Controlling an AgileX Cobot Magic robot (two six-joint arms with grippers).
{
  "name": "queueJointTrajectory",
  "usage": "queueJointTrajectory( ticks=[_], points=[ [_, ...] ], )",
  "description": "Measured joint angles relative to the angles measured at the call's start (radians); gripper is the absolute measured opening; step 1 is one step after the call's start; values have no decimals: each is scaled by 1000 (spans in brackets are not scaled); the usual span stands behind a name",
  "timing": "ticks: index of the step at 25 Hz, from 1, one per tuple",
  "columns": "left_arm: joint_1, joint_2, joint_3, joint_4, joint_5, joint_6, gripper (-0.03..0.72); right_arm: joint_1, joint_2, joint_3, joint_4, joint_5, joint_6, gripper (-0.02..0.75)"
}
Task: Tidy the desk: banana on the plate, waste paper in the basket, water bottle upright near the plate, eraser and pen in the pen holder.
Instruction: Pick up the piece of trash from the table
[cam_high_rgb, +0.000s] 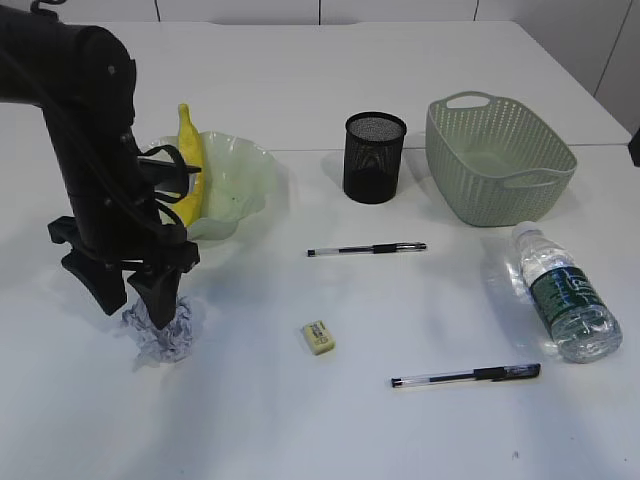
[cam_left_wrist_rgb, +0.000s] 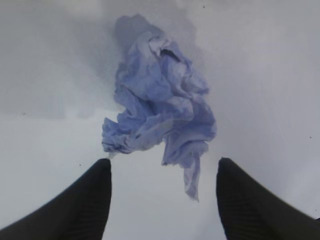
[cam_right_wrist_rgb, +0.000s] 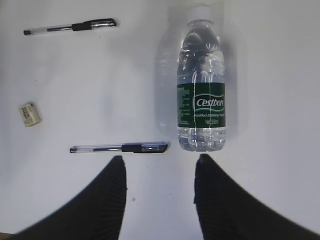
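Banana plated, rest pending

Exterior: banana (cam_high_rgb: 190, 165) already in plate (cam_high_rgb: 240, 185); waste paper (cam_high_rgb: 163, 332) on desk (cam_high_rgb: 300, 420) under left gripper (cam_high_rgb: 130, 290), jaws apart, nothing held. Water bottle (cam_high_rgb: 565, 300) lying flat, two pens (cam_high_rgb: 366, 249) (cam_high_rgb: 466, 376) and eraser (cam_high_rgb: 317, 337) loose, pen holder (cam_high_rgb: 374, 157) and basket (cam_high_rgb: 498, 157) look empty.

Left wrist: paper just ahead of spread fingers (cam_left_wrist_rgb: 85, 200), tail hanging between.

Right wrist: right gripper (cam_right_wrist_rgb: 160, 172) open, empty, near pen and bottle base just ahead

Open desk (cam_high_rgb: 300, 420) around waste paper (cam_high_rgb: 162, 335); plate (cam_high_rgb: 235, 190) just behind, eraser (cam_high_rgb: 318, 337) well apart to its right.
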Motion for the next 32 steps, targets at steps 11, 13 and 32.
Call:
queueJointTrajectory(
  ticks=[11, 13, 32],
  points=[
    [0, 24, 0, 0, -67, 0, 466, 0, 0, 0, 4, 0, 0, 337],
    [0, 24, 0, 0, -80, 0, 466, 0, 0, 0, 4, 0, 0, 337],
    [0, 48, 0, -4, -29, 0, 440, 0, 0, 0, 11, 0, 0, 337]
  ],
)
